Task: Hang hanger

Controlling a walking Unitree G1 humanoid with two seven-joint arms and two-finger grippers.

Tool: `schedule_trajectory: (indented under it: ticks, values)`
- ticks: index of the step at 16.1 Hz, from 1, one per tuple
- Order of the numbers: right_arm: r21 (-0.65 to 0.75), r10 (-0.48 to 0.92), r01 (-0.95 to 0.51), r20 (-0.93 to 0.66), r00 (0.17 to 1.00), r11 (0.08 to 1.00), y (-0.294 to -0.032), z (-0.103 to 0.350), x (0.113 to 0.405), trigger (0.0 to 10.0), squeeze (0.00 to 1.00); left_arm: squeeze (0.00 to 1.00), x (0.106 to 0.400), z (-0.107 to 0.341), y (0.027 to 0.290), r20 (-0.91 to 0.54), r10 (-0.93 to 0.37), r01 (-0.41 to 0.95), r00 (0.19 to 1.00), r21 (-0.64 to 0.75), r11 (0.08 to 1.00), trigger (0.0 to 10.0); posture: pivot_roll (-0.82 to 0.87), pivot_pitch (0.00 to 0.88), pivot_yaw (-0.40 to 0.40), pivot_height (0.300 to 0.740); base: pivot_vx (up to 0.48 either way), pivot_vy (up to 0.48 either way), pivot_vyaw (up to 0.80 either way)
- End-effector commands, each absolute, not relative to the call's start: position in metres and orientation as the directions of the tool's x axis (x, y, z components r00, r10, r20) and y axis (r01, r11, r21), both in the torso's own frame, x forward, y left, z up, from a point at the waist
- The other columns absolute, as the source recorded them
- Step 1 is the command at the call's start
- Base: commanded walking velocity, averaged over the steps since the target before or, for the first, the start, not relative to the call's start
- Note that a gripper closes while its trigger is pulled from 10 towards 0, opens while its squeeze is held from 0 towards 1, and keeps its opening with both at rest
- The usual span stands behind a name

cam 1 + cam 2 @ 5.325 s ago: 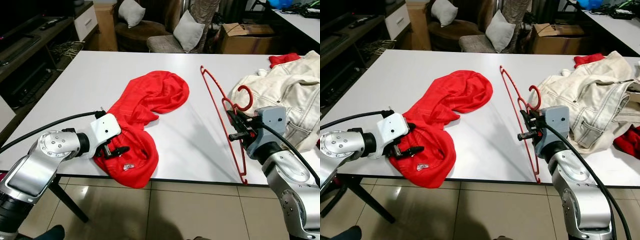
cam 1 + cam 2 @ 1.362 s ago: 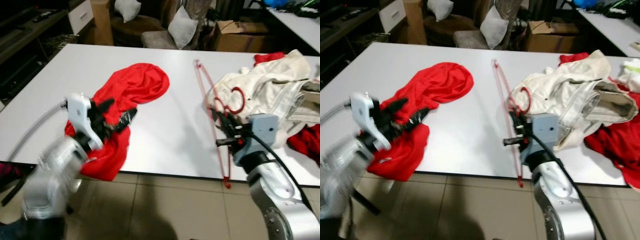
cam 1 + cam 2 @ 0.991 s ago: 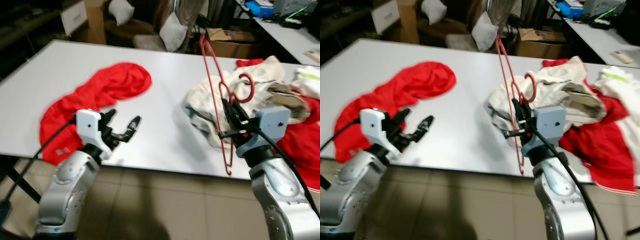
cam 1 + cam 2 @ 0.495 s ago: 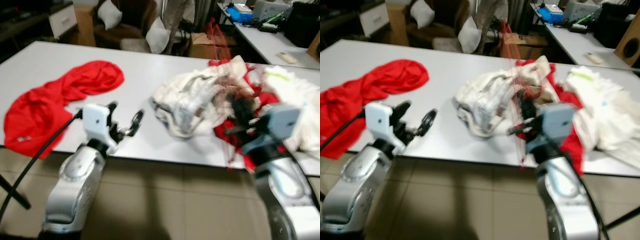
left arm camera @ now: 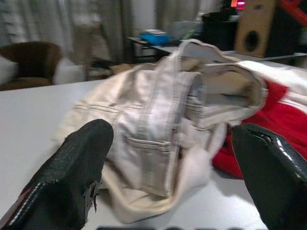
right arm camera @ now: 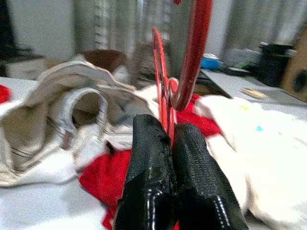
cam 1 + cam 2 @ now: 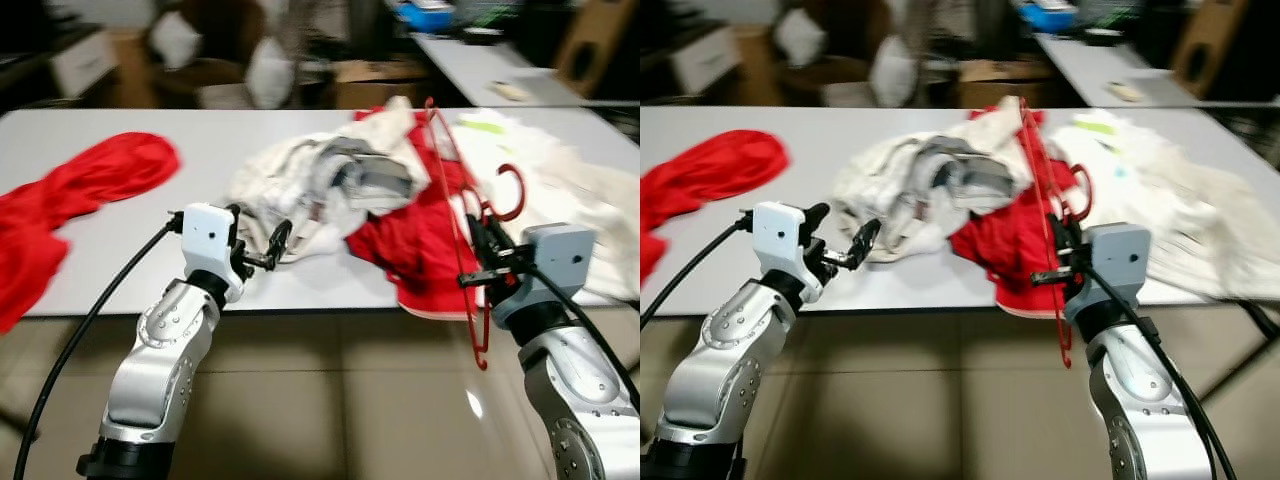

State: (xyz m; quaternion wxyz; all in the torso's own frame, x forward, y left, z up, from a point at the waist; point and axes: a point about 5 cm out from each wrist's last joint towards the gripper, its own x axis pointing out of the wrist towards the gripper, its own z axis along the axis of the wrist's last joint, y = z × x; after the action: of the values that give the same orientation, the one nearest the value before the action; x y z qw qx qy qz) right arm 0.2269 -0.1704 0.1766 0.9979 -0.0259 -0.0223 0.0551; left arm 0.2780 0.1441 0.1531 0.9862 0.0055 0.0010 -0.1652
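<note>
A thin red hanger (image 7: 462, 230) stands upright off the table, its hook (image 7: 508, 190) to the right of the frame, with my right gripper (image 7: 478, 262) shut on it at the table's front edge. In the right wrist view both black fingers (image 6: 153, 163) pinch the red wire (image 6: 163, 91) just below the hook (image 6: 192, 52). My left gripper (image 7: 262, 244) hovers open at the table's front edge, its fingers (image 5: 72, 177) wide apart and holding nothing, pointing at a cream jacket (image 5: 163, 124).
A white table (image 7: 120, 240) carries a heap of clothes: the cream jacket (image 7: 330, 190), a red garment (image 7: 420, 235), white cloth (image 7: 570, 190) on the right, and a red shirt (image 7: 70, 190) at the left. Tiled floor (image 7: 330, 400) lies in front. Chairs and another desk stand behind.
The whole view has swung to the right, so the clothes pile now sits in the middle. The right gripper still holds the hanger upright, and the left gripper stays open.
</note>
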Motion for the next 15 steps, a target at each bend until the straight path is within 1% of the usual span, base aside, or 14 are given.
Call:
schedule_trajectory:
  ticks: [1,3,7,8,9,10,13,15]
  values:
    - [-0.035,0.098,-0.098,0.006,0.995,0.995,-0.171,0.171,0.228,10.0,0.0,1.0,0.276,0.144,0.148,-0.059,-0.312,0.313,0.948,0.009,0.95,10.0,-0.14,0.0,0.005,0.74,0.0,0.0,-0.66]
    - [-0.039,0.131,-0.132,-0.028,0.991,0.99,-0.17,0.166,0.227,10.0,0.0,1.0,0.275,0.144,0.148,-0.038,-0.302,0.303,0.952,0.018,0.953,10.0,-0.14,0.0,0.005,0.74,0.0,0.0,0.0]
    - [-0.005,0.122,-0.122,-0.065,0.99,0.992,-0.169,0.158,0.226,10.0,0.0,1.0,0.274,0.143,0.151,-0.043,-0.294,0.296,0.955,0.04,0.954,10.0,-0.13,0.0,-0.006,0.74,0.0,0.0,0.0]
    - [0.015,0.125,-0.124,-0.067,0.99,0.992,-0.169,0.158,0.227,10.0,0.0,0.96,0.273,0.142,0.149,-0.047,-0.317,0.319,0.947,0.043,0.947,10.0,-0.12,0.0,-0.007,0.74,0.0,0.0,0.0]
    - [0.018,0.123,-0.122,-0.066,0.99,0.992,-0.17,0.158,0.227,10.0,0.0,0.87,0.272,0.141,0.147,-0.052,-0.329,0.331,0.943,0.04,0.943,10.0,-0.13,0.0,-0.006,0.74,0.0,0.0,0.0]
    - [0.011,0.13,-0.129,-0.051,0.99,0.992,-0.169,0.161,0.227,10.0,0.0,0.67,0.272,0.139,0.145,-0.049,-0.331,0.332,0.942,0.026,0.943,10.0,-0.13,0.0,-0.004,0.74,0.0,0.0,0.0]
    - [-0.02,0.145,-0.147,-0.069,0.987,0.989,-0.167,0.159,0.226,10.0,0.0,0.71,0.273,0.138,0.143,-0.041,-0.324,0.324,0.945,0.002,0.946,10.0,-0.13,0.0,-0.004,0.74,0.0,0.0,0.0]
    - [-0.025,0.151,-0.153,-0.064,0.986,0.988,-0.166,0.16,0.227,10.0,0.0,0.7,0.274,0.135,0.14,-0.058,-0.34,0.342,0.939,0.028,0.939,10.0,-0.13,0.0,-0.003,0.74,0.0,0.0,0.0]
